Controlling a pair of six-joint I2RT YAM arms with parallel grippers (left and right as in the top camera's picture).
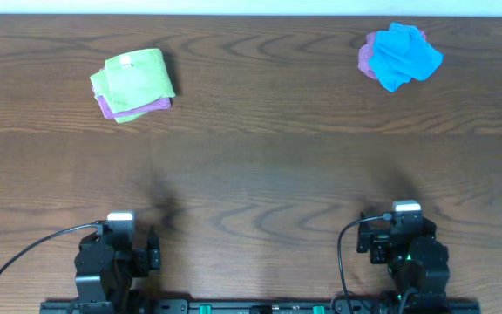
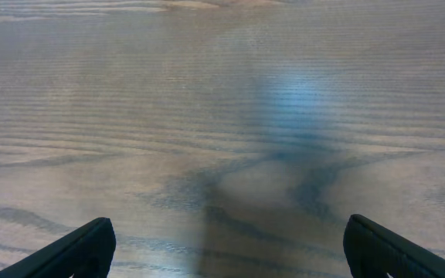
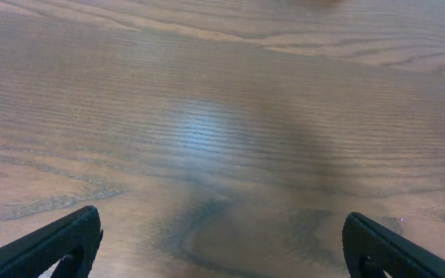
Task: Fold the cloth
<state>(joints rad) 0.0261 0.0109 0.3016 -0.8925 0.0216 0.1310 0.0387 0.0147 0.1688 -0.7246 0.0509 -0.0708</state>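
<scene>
Empty, at wide spread — left hand (image 2: 229, 245), right hand (image 3: 222, 241) — crumpled blue cloth (image 1: 401, 55) well apart.

Both my arms are tucked back low, left arm (image 1: 110, 262) and right arm (image 1: 412, 255) well apart. My left gripper (image 2: 229, 249) has fingers spread wide, gripping nothing. My right gripper (image 3: 222, 245) is likewise.

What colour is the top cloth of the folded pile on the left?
The top cloth is light green, seen best in the overhead view.
</scene>
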